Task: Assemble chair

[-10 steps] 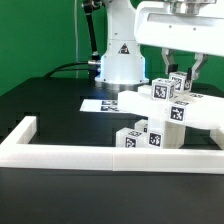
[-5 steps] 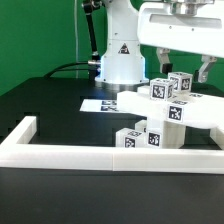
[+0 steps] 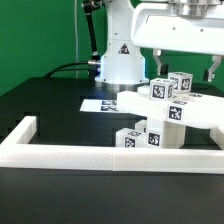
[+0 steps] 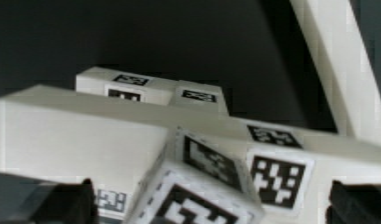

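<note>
The chair [image 3: 165, 112], a part-built stack of white blocky pieces with black-and-white tags, stands on the black table [image 3: 50, 110] toward the exterior view's right, just inside the long white frame [image 3: 110, 153] and near the marker board [image 3: 105, 103]. It is judged light and rigid, being hard plastic with flat, smooth faces; these faces are likely slippery, and joints between pieces may be only loosely seated, so a knock could shift or topple the stack. A hold is best taken across two parallel flat sides of a single block or bar, squarely, not on an edge or across a joint.

The gripper [image 3: 182, 68] is seen above the topmost tagged blocks with its jaws spread wide, one finger [image 3: 159, 66] on each side of the top pieces; it is released and nothing is grasped.

In the exterior view the whole arrangement is given: the stack's height, its place against the frame, the robot base [image 3: 120, 62] behind it and the spread of the fingers. The wrist view gives only part of that, but the chair [image 4: 187, 140] is shown close from above: a broad flat slab crossing the picture, two tagged blocks beyond it, further tagged faces below it at a tilt, and the frame [image 4: 347, 60] as a pale bar. The dark fingertips [image 4: 54, 205] are only barely seen there at the picture's border.
</note>
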Controlling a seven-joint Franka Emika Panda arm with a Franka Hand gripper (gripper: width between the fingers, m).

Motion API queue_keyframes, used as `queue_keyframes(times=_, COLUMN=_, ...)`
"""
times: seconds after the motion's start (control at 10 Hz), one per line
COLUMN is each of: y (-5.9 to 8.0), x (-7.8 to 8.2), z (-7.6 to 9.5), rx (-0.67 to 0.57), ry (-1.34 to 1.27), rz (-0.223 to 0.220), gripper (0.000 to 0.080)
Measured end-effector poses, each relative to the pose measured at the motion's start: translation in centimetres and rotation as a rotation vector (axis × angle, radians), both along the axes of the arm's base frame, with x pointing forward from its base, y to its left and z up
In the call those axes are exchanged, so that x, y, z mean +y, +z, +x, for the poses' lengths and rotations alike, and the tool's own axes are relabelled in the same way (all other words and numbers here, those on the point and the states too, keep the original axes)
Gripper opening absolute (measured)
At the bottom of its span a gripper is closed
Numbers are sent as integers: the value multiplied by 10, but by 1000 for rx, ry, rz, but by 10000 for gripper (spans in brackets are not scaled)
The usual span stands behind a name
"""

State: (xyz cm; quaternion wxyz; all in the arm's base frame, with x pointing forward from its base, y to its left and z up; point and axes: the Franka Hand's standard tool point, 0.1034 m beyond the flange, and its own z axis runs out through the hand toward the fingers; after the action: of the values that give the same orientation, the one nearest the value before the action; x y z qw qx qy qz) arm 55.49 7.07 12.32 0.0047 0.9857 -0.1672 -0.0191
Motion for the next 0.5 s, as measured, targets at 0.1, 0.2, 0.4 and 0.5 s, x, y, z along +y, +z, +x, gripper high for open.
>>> queue_keyframes(times=0.1, y=0, x=0, z=0, rx=0, ry=65, rz=3, gripper=649)
queue_keyframes(times=0.2, y=0, x=0, z=0, rx=0, ry=138, rz=5, gripper=649)
queue_keyframes(times=0.4, y=-1, x=-1, z=-1, rx=3, ry=301, rz=12, gripper=649)
queue_keyframes(times=0.5, y=-1, x=-2, z=-1, rx=4, ry=357, rz=13, gripper=649)
